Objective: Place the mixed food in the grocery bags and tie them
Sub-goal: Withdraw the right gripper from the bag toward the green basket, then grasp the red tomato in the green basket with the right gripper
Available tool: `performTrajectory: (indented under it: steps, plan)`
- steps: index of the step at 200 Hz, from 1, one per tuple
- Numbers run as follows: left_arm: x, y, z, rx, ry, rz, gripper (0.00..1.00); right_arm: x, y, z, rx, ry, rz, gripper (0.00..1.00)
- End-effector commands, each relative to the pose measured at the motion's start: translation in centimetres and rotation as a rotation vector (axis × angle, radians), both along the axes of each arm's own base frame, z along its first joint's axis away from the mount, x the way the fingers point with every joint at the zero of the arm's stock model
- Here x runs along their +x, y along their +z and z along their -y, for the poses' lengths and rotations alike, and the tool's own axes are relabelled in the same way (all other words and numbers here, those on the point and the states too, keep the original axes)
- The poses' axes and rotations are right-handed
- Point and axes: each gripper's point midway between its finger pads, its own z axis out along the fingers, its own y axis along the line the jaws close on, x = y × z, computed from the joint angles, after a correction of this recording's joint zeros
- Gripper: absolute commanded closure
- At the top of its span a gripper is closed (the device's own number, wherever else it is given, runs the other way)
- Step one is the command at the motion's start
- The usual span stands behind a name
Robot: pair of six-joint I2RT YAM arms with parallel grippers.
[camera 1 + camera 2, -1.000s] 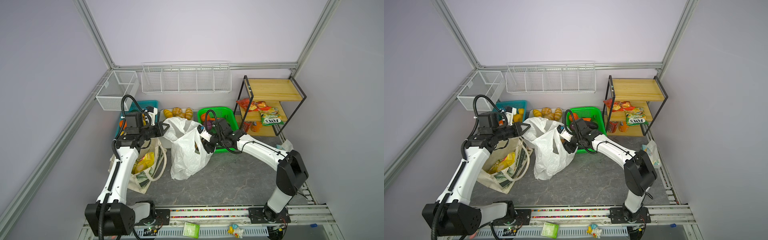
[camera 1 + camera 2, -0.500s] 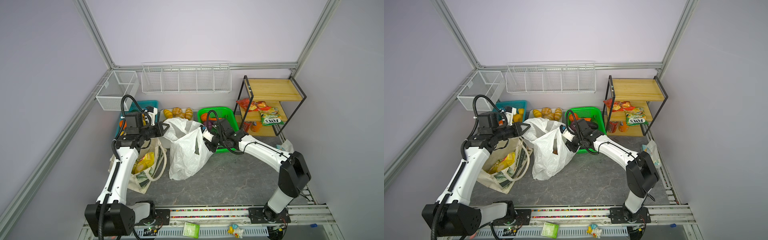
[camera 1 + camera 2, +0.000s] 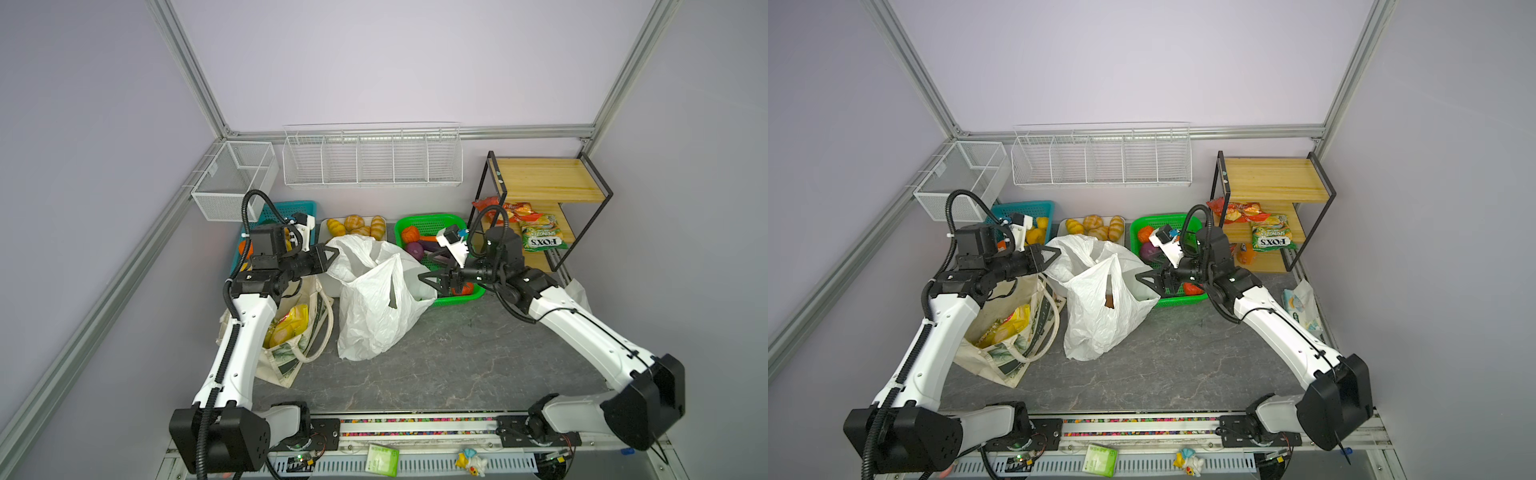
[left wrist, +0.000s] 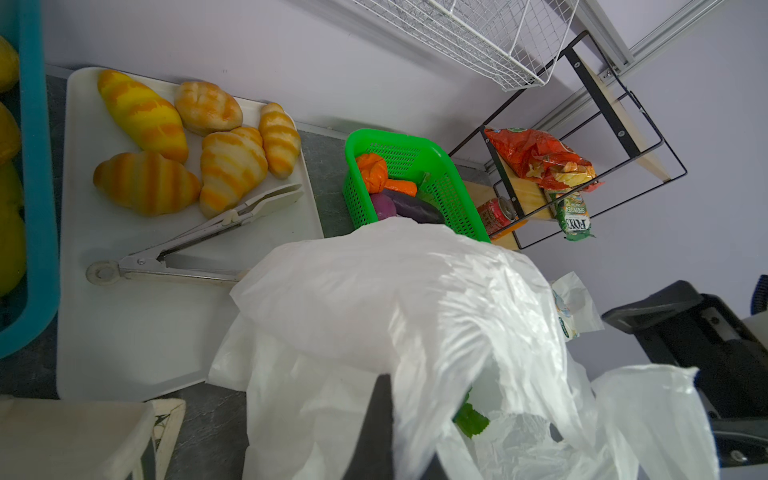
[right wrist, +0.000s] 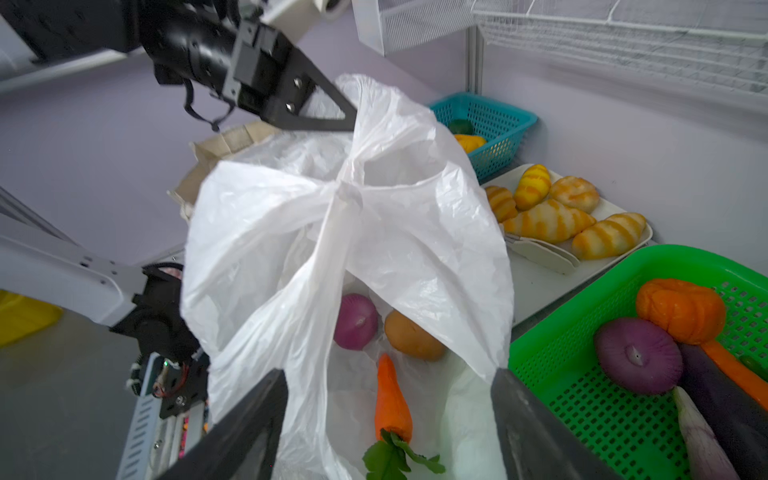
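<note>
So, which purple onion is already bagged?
The onion beside the potato in the white plastic bag; the other onion lies in the green basket.

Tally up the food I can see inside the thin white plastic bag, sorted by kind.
Purple toy onion: 1
Brown toy potato: 1
Orange toy carrot with green leaves: 1
Total: 3 showing in the thin white plastic bag; its folds may hide more.
</note>
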Motion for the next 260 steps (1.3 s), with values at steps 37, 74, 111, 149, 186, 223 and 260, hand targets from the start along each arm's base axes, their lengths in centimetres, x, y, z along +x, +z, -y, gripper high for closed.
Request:
performTrajectory:
  steps: [37,74,111,149,186,223,260]
  plan:
    - [-0.3,0.3,0.0,0.001,0.001,0.017,1.0,5.2,-5.2,9.0,-0.18,-0.506,-0.172,0.13]
    - [-0.2,0.4,0.0,-0.003,0.001,0.019,1.0,7.3,-11.0,13.0,-0.434,-0.738,-0.292,0.12]
    - [-0.2,0.4,-0.1,0.0,0.003,0.02,1.0,9.1,-14.8,12.5,-0.613,-0.748,-0.316,0.11]
    - [-0.1,0.2,0.0,-0.002,0.002,0.011,1.0,10.2,-17.7,11.8,-0.713,-0.7,-0.365,0.1]
    - [-0.2,0.3,0.0,-0.001,0.002,0.014,1.0,10.6,-19.7,11.8,-0.81,-0.673,-0.408,0.1]
    - [-0.1,0.2,0.0,-0.003,0.001,0.011,1.0,10.5,-21.1,12.1,-0.892,-0.66,-0.433,0.1]
    - [-0.2,0.3,0.0,-0.002,0.001,0.015,1.0,10.5,-22.3,12.1,-0.959,-0.646,-0.45,0.09]
